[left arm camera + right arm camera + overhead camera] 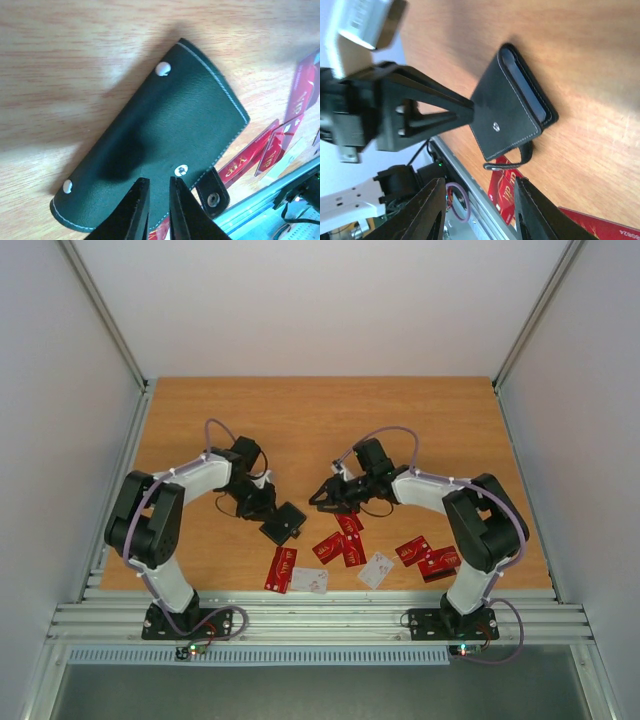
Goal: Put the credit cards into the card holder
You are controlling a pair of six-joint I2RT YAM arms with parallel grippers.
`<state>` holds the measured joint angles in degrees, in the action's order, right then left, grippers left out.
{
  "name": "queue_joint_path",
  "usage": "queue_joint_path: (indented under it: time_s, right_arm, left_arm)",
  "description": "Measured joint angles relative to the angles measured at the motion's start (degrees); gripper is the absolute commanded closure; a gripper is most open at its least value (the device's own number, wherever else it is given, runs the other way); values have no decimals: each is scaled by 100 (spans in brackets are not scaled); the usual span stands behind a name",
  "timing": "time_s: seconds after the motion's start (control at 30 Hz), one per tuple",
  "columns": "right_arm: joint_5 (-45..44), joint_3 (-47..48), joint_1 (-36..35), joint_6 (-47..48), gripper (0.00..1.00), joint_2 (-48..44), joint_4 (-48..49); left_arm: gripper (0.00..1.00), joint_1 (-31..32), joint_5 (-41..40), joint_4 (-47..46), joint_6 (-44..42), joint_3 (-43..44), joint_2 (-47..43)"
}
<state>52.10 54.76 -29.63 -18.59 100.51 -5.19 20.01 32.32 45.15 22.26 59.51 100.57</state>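
The card holder is a dark folded case lying on the wooden table, and its snap tab hangs loose. In the left wrist view it fills the middle. My left gripper sits over its near edge, jaws a narrow gap apart with nothing between them. My right gripper stands open and empty just right of the holder, whose top flap is slightly lifted. Several credit cards lie along the front: red ones and white ones.
An aluminium rail runs along the table's front edge, just in front of the cards. Both arm bases are bolted to it. Grey enclosure walls stand to the left and right. Bare wood stretches behind the arms.
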Motion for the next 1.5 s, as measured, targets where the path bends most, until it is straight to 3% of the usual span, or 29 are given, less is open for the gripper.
queue_joint_path:
  time_s: [0.13,0.27,0.6,1.03,1.27,1.5]
  right_arm:
    - [-243,-52,-356,-109,62,50,-136]
    - [-365,-52,-719,-114,62,87,-238]
    - [-378,-9,-922,-170,63,706,-184]
    - [-221,804,-946,-177,63,1550,-109]
    - [-197,1139,-625,31,63,1698,-365]
    - [-184,1263,-372,420,60,1633,-715]
  left_arm:
    - [64,0,22,9,28,122,-122]
    - [58,0,-94,42,-286,374,-122]
    - [57,-2,-168,-39,-651,122,140]
    - [59,-24,-66,-98,-599,76,142]
    - [60,-103,210,-398,-127,-140,90]
    - [51,-92,297,-501,291,-201,20]
